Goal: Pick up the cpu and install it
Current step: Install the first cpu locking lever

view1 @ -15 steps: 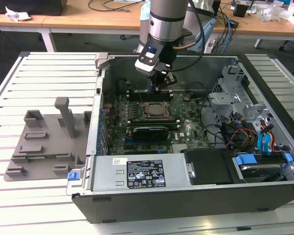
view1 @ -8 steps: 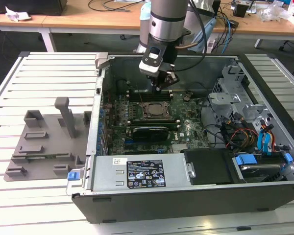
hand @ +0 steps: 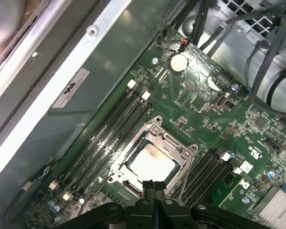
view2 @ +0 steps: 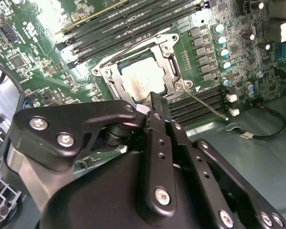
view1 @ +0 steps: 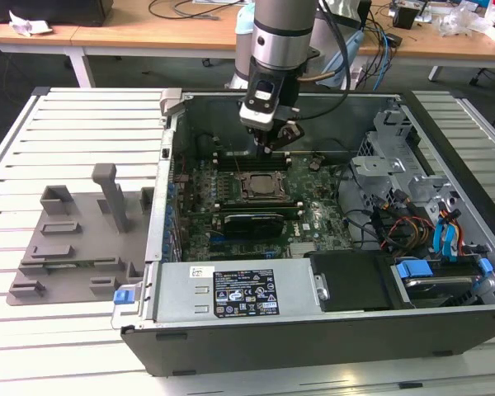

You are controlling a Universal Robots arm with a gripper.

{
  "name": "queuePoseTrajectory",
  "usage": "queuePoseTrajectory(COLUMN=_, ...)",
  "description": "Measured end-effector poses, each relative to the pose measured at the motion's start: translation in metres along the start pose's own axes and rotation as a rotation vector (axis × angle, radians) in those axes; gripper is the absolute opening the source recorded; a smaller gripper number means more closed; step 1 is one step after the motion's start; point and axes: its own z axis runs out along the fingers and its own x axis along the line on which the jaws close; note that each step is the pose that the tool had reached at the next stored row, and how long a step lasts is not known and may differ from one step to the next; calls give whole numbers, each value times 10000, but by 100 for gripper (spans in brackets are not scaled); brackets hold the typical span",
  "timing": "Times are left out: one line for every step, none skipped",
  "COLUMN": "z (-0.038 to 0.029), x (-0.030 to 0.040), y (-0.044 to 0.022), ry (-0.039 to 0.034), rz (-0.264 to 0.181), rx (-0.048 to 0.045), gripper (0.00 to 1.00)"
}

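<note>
At the near edge of the slatted white surface (view1: 74, 346) an open computer case (view1: 313, 351) lies flat. Its grey power supply box (view1: 231, 289) runs along the near wall, and a black drive cage (view1: 351, 280) sits toward the near corner on the exterior view's right. Beside the case, on the exterior view's left, rests a grey plastic fixture tray (view1: 74, 239) with upright posts.

Further in, the green motherboard (view1: 313, 223) carries a black card (view1: 252, 221), then the metal socket frame (view1: 260, 186), flanked by rows of memory slots (hand: 109, 138). The cpu (hand: 150, 162) lies flat inside that frame, a silvery square with a faint dark smudge and bright glare on top. A thin wire lever (view2: 205, 102) runs along one side of the frame.

The gripper (view1: 268, 151) hangs over the socket's far edge, clear of the cpu. Its fingers (hand: 147, 188) are pressed together and hold nothing. Beyond the case stand wooden desks (view1: 148, 25) strewn with cables.
</note>
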Motion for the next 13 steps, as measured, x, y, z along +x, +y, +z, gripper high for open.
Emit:
queuePoseTrajectory(z=0, x=0, y=0, ry=-2, rz=-20, rx=0, gripper=11)
queuePoseTrajectory(z=0, x=0, y=0, ry=-3, rz=-62, rx=0, gripper=11)
queuePoseTrajectory(z=0, x=0, y=0, ry=-5, rz=-132, rx=0, gripper=11)
queuePoseTrajectory(z=0, x=0, y=0, ry=-7, rz=-203, rx=0, gripper=11)
queuePoseTrajectory(z=0, x=0, y=0, ry=-10, rz=-320, rx=-1, gripper=11)
queuePoseTrajectory(z=0, x=0, y=0, ry=-12, rz=-399, rx=-2, gripper=11)
queuePoseTrajectory(z=0, x=0, y=0, ry=-16, rz=-510, rx=-2, gripper=11)
queuePoseTrajectory(z=0, x=0, y=0, ry=-20, rz=-626, rx=-2, gripper=11)
queuePoseTrajectory(z=0, x=0, y=0, ry=-27, rz=-826, rx=-2, gripper=11)
queuePoseTrajectory(z=0, x=0, y=0, ry=-31, rz=-953, rx=-3, gripper=11)
queuePoseTrajectory(z=0, x=0, y=0, ry=-34, rz=-1043, rx=-3, gripper=11)
queuePoseTrajectory(z=0, x=0, y=0, ry=-36, rz=-1099, rx=-3, gripper=11)
queuePoseTrajectory(z=0, x=0, y=0, ry=-39, rz=-1175, rx=-3, gripper=11)
